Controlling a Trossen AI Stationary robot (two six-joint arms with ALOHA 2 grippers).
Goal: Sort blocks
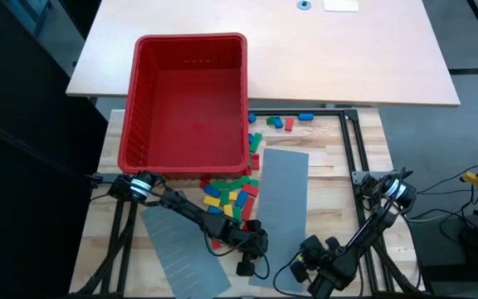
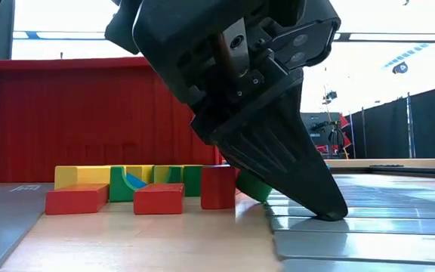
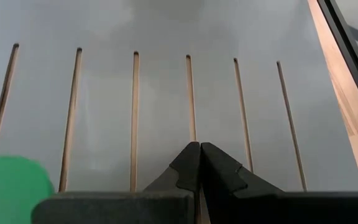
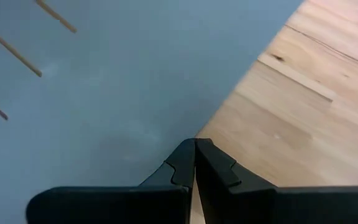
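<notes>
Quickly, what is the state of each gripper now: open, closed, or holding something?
Left gripper: closed, holding nothing, over a grey slotted panel.
Right gripper: closed, holding nothing, at the edge of a grey panel.

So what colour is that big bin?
Red, plainest in the high view: the bin.

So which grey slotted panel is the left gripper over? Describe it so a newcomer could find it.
Start at the big red bin in the high view. Below its near edge lie two grey panels. It is the upright panel, right of the block pile; the left gripper is shut at its near-left corner. The other panel lies tilted.
</notes>
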